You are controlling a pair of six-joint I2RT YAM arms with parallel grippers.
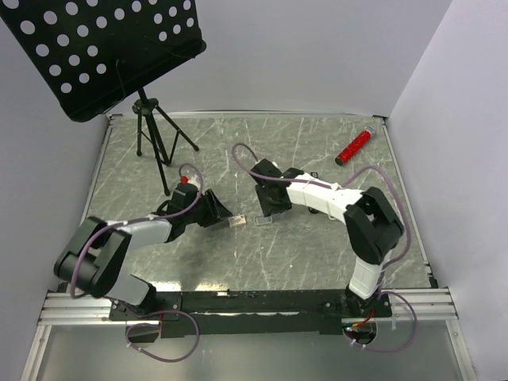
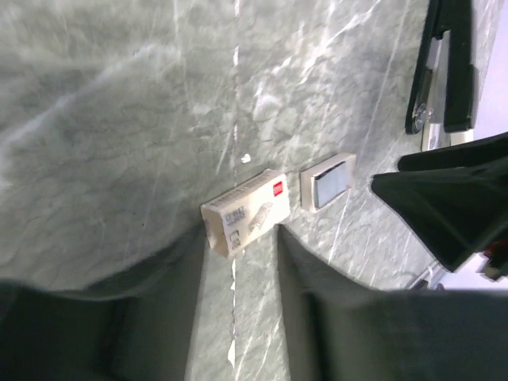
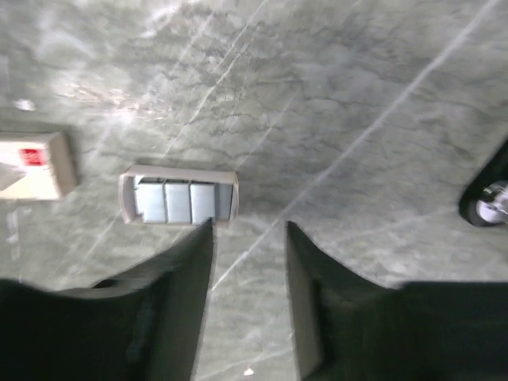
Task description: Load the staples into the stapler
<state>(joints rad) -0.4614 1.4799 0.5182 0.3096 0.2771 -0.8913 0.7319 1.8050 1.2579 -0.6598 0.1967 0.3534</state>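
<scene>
Both jaws stood spread, empty; a clumsy nudge might have spilled the staple tray beside its box.

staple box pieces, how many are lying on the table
2. The cream box lies at the left gripper's open fingertips; the grey tray lies just beside it, apart, near the right gripper. Nothing appears hidden.

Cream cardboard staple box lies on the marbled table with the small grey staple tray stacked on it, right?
No: the small grey staple tray lies beside the cream cardboard staple box, not on it, both on the marbled table. The left wrist view shows it.
</scene>
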